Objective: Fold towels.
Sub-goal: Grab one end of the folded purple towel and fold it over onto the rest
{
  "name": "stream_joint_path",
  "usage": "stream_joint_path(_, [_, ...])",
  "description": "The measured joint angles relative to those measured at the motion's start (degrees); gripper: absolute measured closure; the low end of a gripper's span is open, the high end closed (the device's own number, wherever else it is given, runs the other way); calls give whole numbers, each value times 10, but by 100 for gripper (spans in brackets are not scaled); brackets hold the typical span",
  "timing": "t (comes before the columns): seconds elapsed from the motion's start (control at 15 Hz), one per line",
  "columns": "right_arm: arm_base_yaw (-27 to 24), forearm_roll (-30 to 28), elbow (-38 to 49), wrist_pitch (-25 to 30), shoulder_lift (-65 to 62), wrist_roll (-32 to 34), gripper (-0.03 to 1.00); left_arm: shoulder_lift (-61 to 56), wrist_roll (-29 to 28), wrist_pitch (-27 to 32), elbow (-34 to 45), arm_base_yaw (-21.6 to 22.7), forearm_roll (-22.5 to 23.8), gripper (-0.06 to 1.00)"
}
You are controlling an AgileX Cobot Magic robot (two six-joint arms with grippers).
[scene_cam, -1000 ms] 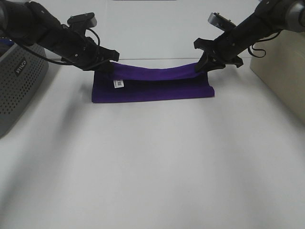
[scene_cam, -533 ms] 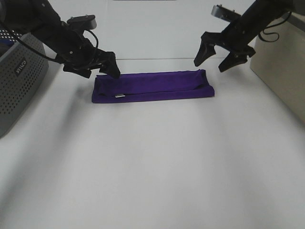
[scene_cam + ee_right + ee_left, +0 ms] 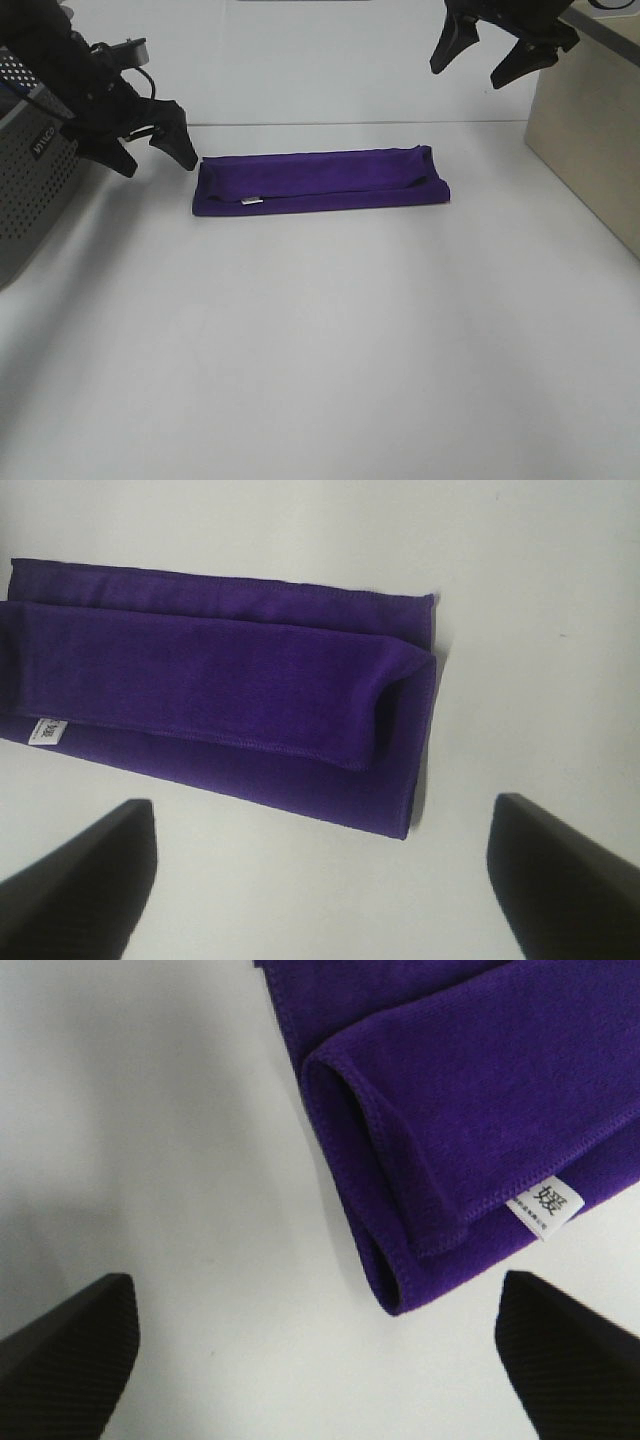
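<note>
Currently the towel (image 3: pixel 320 180) lies as a folded strip at 12 o'clock on the table (image 3: pixel 320 350). Left gripper (image 3: pixel 155 160) sits at its 9 o'clock and right gripper (image 3: pixel 470 70) at 1 o'clock, both wide and empty. Risk: pinching only 1 layer unrolls the fold.

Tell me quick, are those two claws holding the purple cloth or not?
Left gripper: open, holding nothing, beside the cloth.
Right gripper: open, holding nothing, clear of the cloth.
</note>
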Motion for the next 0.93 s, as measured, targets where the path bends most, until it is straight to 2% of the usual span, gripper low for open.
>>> stream_joint_path(0.13, [0,0,0,1,-9,6,11,36,30,5,-17,9,-50,6])
stream_joint_path(0.47, [0,0,0,1,-11,14,11,81,44,26,-54,11,-109,6])
stream_joint_path(0.73, [0,-4,0,1,-12,15,11,100,49,25,-67,-30,-139,6])
stream_joint_path(0.93, [0,-6,0,1,-12,15,11,120,29,14,-94,-65,-155,9])
